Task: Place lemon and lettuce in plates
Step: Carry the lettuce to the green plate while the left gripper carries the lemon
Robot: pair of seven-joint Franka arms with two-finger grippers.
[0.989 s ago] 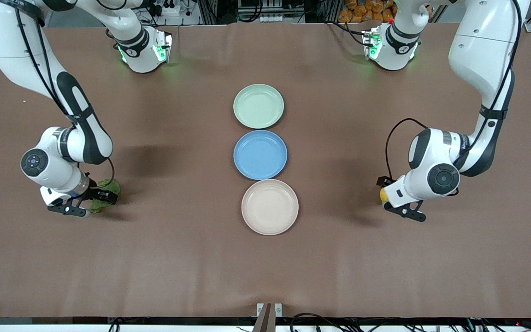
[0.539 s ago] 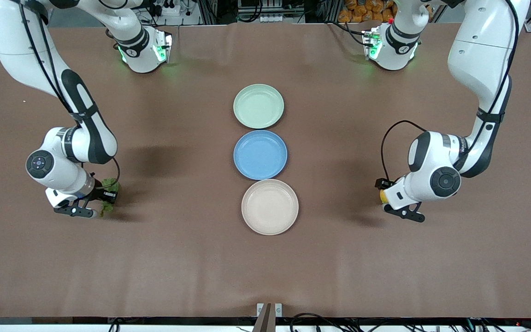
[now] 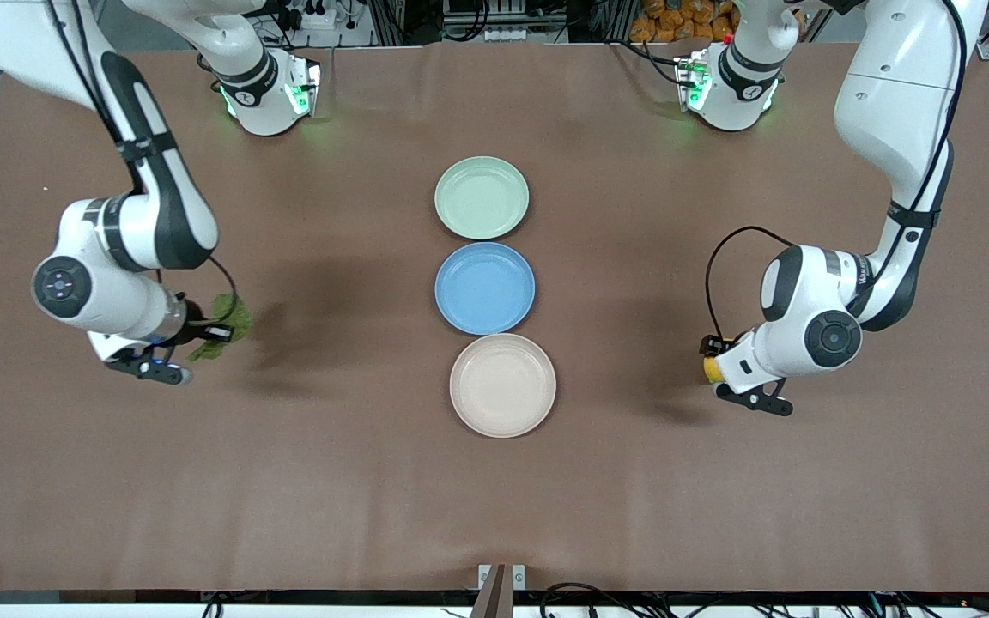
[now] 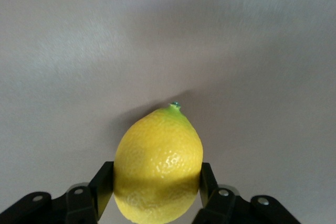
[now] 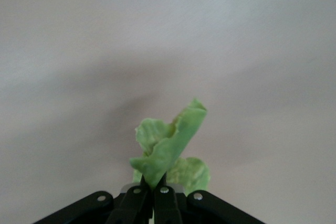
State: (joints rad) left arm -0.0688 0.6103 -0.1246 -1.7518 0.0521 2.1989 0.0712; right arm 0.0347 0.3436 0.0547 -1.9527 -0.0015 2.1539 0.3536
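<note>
Right hand is clamped on the lettuce, over bare surface at the right arm's end. Left hand grips the lemon across its width, long axis pointing away from the wrist, at the left arm's end. All three plates lie between the hands: mint plate, cream plate, blue plate between them. Count: one lemon, one lettuce, three plates.

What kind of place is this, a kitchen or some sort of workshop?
Most likely a robotics lab, not a kitchen: two robot arms stand at a brown-covered table, the left gripper holding a lemon, the right gripper a lettuce leaf.
</note>
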